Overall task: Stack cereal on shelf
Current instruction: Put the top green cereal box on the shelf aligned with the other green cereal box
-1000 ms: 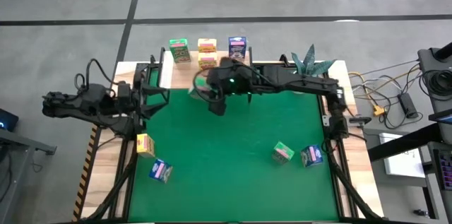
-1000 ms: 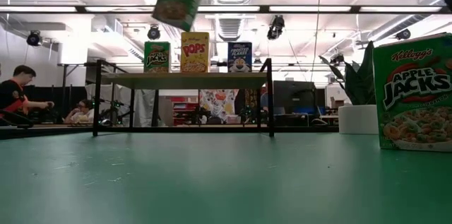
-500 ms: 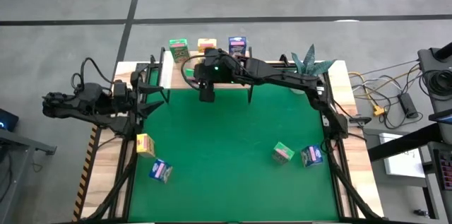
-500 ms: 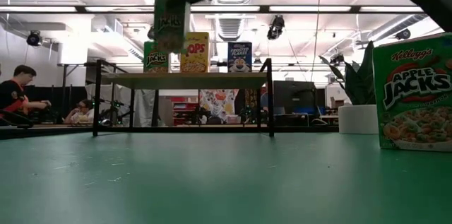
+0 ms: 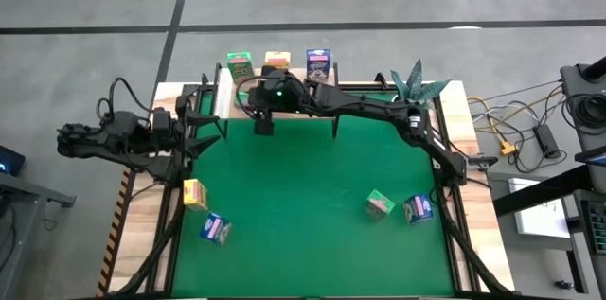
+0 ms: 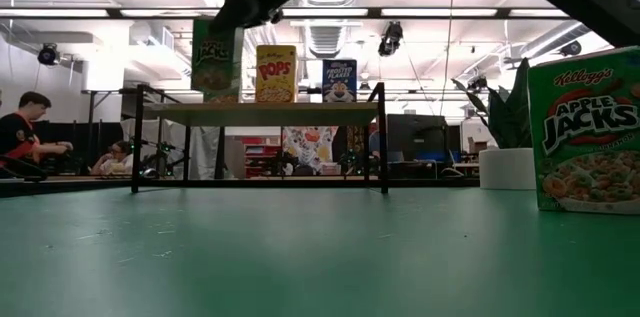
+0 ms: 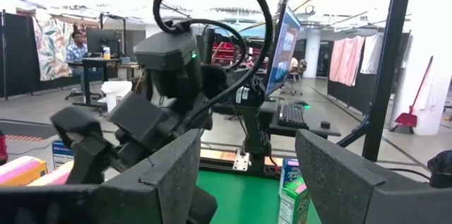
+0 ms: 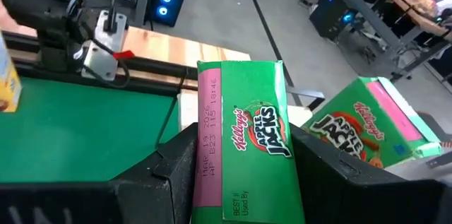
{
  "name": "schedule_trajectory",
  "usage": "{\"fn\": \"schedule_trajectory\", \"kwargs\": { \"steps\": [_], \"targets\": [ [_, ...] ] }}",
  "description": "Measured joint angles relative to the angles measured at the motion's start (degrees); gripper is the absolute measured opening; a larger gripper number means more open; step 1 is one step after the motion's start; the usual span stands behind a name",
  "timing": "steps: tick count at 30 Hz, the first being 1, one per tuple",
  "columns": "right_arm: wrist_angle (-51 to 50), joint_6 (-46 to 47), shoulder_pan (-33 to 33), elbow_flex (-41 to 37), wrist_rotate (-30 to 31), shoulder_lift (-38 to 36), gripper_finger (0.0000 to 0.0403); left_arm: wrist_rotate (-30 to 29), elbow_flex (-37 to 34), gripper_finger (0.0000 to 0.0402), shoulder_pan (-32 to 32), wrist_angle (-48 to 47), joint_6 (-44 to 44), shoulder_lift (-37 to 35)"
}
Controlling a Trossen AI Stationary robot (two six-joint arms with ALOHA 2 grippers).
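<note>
My right gripper (image 5: pixel 262 120) reaches over the far edge, in front of the left part of the shelf (image 6: pixel 265 112), and is shut on a green cereal box (image 6: pixel 215 57). A green box (image 5: pixel 239 61), a yellow box (image 6: pixel 276 74) and a blue box (image 6: pixel 339 80) stand on the plank. In the low view the held box hides the green one on the shelf. On the mat lie a yellow box (image 5: pixel 194 193), a blue box (image 5: pixel 216 229), a green box (image 5: pixel 380 204) and a blue box (image 5: pixel 417 208). My left gripper (image 7: pixel 247 181) waits open at the left edge. My right gripper pinches the green box between its two fingers, one finger (image 8: pixel 169 174) on each of the faces either side of the narrow pink-striped face (image 8: pixel 210 160). It comes from above, slanting down. The box stands upright in the hold, lifted clear of the mat.
A large-looking green box (image 6: pixel 585 132) stands close to the low camera on the right. A plant in a white pot (image 5: pixel 415 82) sits at the far right corner. The left arm (image 5: pixel 123 139) lies along the left edge. People sit in the room behind.
My right gripper has carried the green box toward the far edge and the table's left, up to the shelf's left part. The box, tilted a second ago, now stands upright and hangs lower in the low view. The gripper has stayed shut on it.
</note>
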Motion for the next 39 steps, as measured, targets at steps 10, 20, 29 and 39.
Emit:
{"fn": "schedule_trajectory", "kwargs": {
  "steps": [10, 20, 29, 39],
  "targets": [
    [1.97, 0.56, -1.50, -0.02, -0.18, 1.89, 0.0184, -0.02, -0.04, 0.0217, 0.00, -0.03, 0.28, 0.08],
    [2.19, 1.54, -2.45, -0.09, -0.16, 2.94, 0.0238, -0.04, -0.04, 0.0217, 0.00, -0.03, 0.63, 0.12],
    [1.40, 1.10, -2.25, 1.18, 0.31, 1.90, 0.0249, -0.61, -0.06, 0.0217, 0.01, 0.00, 0.65, 0.30],
    [-6.83, 0.84, -0.39, 1.22, 0.32, -4.90, 0.0239, -1.77, -0.03, 0.0217, 0.02, 0.04, 0.63, 4.11]
  ]
}}
